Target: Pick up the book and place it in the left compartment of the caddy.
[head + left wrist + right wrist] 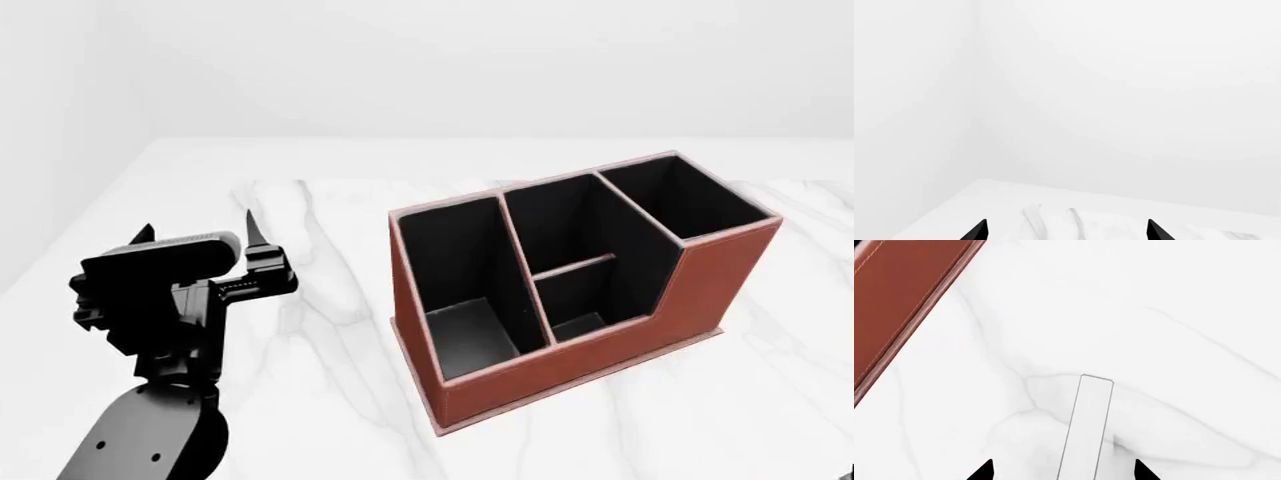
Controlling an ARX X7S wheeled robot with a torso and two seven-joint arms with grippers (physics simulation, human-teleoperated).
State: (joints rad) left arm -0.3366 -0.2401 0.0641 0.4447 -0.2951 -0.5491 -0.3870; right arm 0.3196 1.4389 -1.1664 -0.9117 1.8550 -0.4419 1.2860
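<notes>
The book (pixel 1091 430) shows only in the right wrist view, edge-on as a narrow white strip with thin dark borders on the marble. My right gripper (pixel 1062 471) is open, its black tips wide apart on either side of the book with a gap on each side. The reddish-brown caddy (pixel 587 365) stands mid-table in the head view, and its outer wall (pixel 901 285) also shows in the right wrist view. The left compartment (pixel 461 285) is a long black slot at the low-walled end, with nothing in it. My left gripper (pixel 198 232) is open and holds nothing, left of the caddy.
The white marble table (pixel 320 400) ends at a far edge (pixel 481 140) against a white wall. In the left wrist view the open left gripper (pixel 1067 232) points over a table corner (pixel 981 181). The caddy's two small middle slots (pixel 581 275) and tall end slot (pixel 681 200) are black inside.
</notes>
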